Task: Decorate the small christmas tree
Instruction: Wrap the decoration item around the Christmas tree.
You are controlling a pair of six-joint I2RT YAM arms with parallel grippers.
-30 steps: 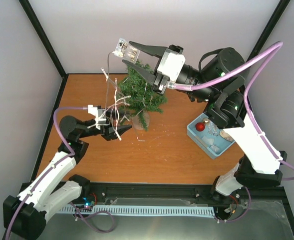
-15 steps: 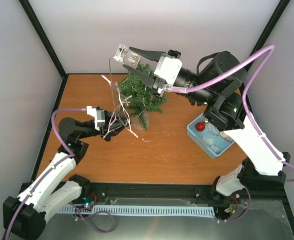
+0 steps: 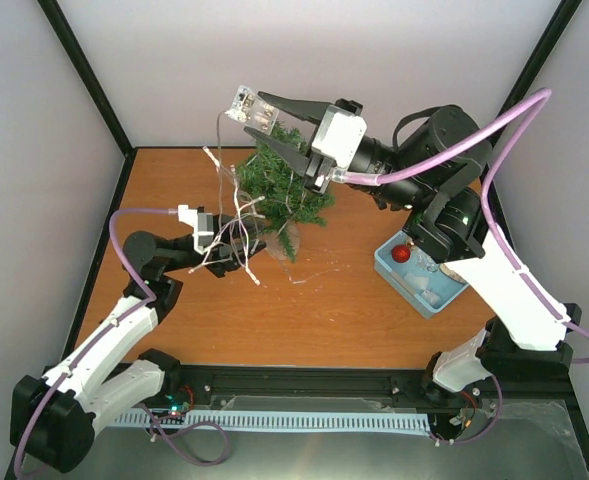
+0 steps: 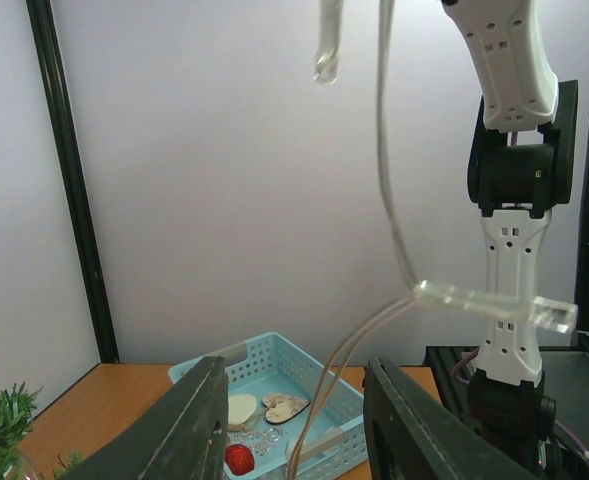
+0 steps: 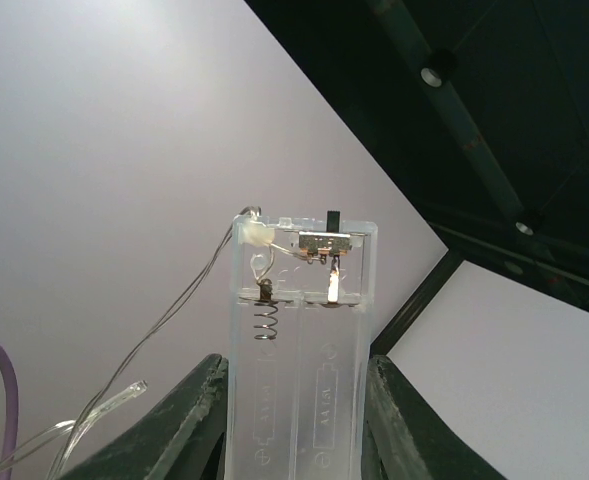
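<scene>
The small christmas tree [image 3: 279, 190] stands at the back middle of the wooden table; a tip of it shows in the left wrist view [image 4: 2, 418]. My right gripper [image 3: 264, 112] is shut on a clear battery box [image 3: 251, 107] and holds it high above the tree's left side; the box shows in the lower middle of the right wrist view [image 5: 299, 330]. A clear string of lights [image 3: 229, 232] hangs from the box down to my left gripper [image 3: 232, 262], left of the tree's base. My left gripper [image 4: 294, 430] is open, and the wire [image 4: 386, 200] runs loose between its fingers.
A light blue basket [image 3: 444, 296] at the right holds a red ball [image 3: 401, 254] and flat pale ornaments; it also shows in the left wrist view [image 4: 319, 365]. Black frame posts stand at the back corners. Grey walls enclose the table.
My right gripper has stayed in place with the battery box. My left gripper has barely moved, but the hanging lights swung.
</scene>
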